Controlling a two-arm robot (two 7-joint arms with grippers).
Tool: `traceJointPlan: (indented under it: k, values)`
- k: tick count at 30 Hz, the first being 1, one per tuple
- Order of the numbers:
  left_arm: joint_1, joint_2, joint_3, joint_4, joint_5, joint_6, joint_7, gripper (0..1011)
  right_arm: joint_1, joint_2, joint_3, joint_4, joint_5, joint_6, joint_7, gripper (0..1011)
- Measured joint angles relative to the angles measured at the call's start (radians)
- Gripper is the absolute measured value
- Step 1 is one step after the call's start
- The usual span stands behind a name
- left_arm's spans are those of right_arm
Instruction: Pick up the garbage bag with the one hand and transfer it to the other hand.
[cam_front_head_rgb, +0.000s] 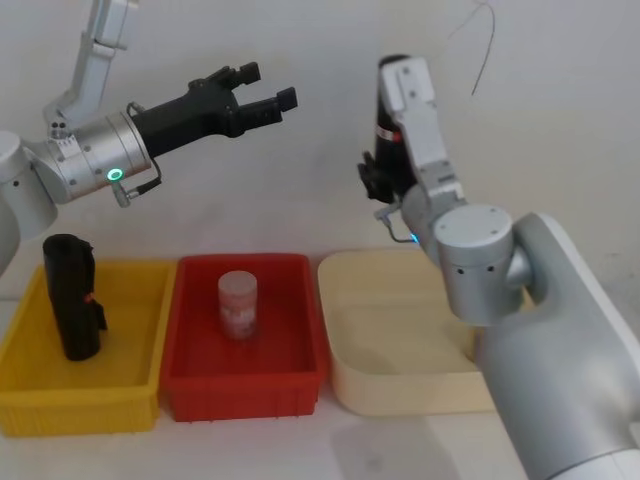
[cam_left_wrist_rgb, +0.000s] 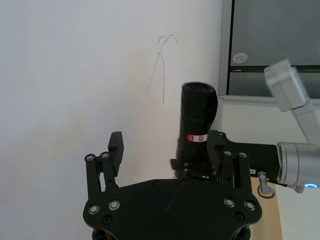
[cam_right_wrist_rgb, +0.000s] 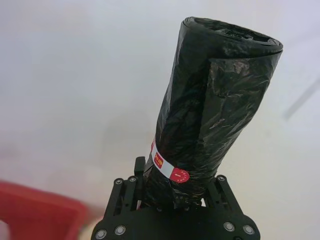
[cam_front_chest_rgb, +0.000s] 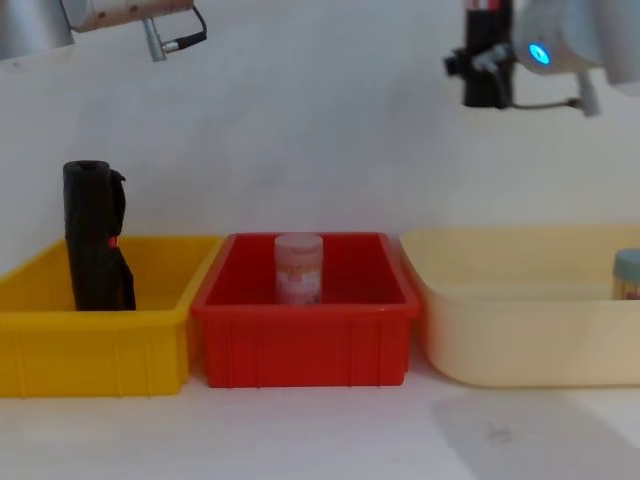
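My right gripper (cam_front_head_rgb: 380, 182) is raised above the cream tub and shut on the lower end of the garbage bag (cam_front_head_rgb: 388, 135), a tall black roll with a red-and-white label. The roll stands upright out of the right gripper (cam_right_wrist_rgb: 175, 196), as the garbage bag (cam_right_wrist_rgb: 215, 100) shows close up. My left gripper (cam_front_head_rgb: 268, 88) is held high to the left of it, open, pointing toward the roll with a gap between them. From the left wrist, the garbage bag (cam_left_wrist_rgb: 198, 115) stands beyond my left gripper (cam_left_wrist_rgb: 167, 150), near one finger. In the chest view the right gripper (cam_front_chest_rgb: 485, 72) is at the top.
A yellow bin (cam_front_head_rgb: 130, 385) at the left holds a stockier black roll (cam_front_head_rgb: 73, 297). The red bin (cam_front_head_rgb: 290, 375) in the middle holds a pale lidded jar (cam_front_head_rgb: 238, 303). The cream tub (cam_front_head_rgb: 360, 370) at the right has a small jar (cam_front_chest_rgb: 626, 274) in it.
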Motion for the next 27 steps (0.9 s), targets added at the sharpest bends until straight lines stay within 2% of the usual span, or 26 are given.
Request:
traceJointPlan:
  k: [9, 16, 19, 20, 27]
  values:
    - [0.0, 0.0, 0.0, 0.0, 0.0, 0.0, 0.0, 1002, -0.067, 0.044, 0.044, -0.047, 0.001, 0.05, 0.004, 547]
    - [0.0, 0.0, 0.0, 0.0, 0.0, 0.0, 0.0, 1002, -0.116, 0.072, 0.069, -0.106, 0.009, 0.076, 0.032, 573]
    - [0.0, 0.0, 0.0, 0.0, 0.0, 0.0, 0.0, 1002, -0.13, 0.08, 0.076, -0.123, 0.012, 0.083, 0.04, 692]
    - [0.0, 0.0, 0.0, 0.0, 0.0, 0.0, 0.0, 1002, -0.13, 0.08, 0.076, -0.123, 0.012, 0.083, 0.04, 692]
    - [0.0, 0.0, 0.0, 0.0, 0.0, 0.0, 0.0, 1002, -0.152, 0.092, 0.087, -0.15, 0.017, 0.093, 0.052, 902]
